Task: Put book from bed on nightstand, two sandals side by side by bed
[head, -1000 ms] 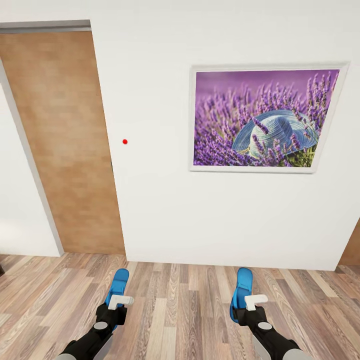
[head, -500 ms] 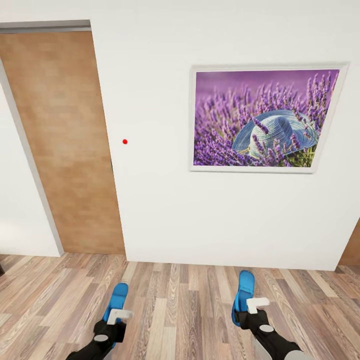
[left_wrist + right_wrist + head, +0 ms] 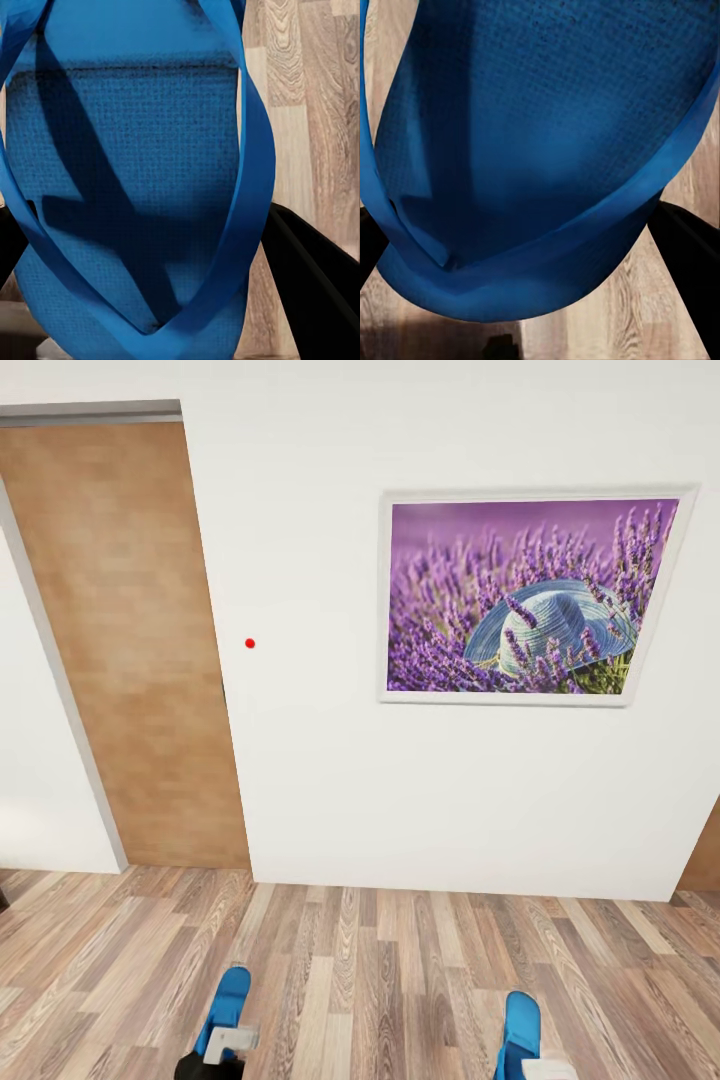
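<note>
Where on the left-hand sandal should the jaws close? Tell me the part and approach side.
Grip the left sandal across its flat sole near the toe end, where the straps meet, coming in from above, facing the sandal's top side; the thin sole likely fits between the jaws there.

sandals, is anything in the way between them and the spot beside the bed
Cannot tell from here: the bed is not in sight. Each bright blue flip-flop sandal is held in an end effector, left and right, facing a white wall with a framed lavender picture and a light wooden door.
</note>
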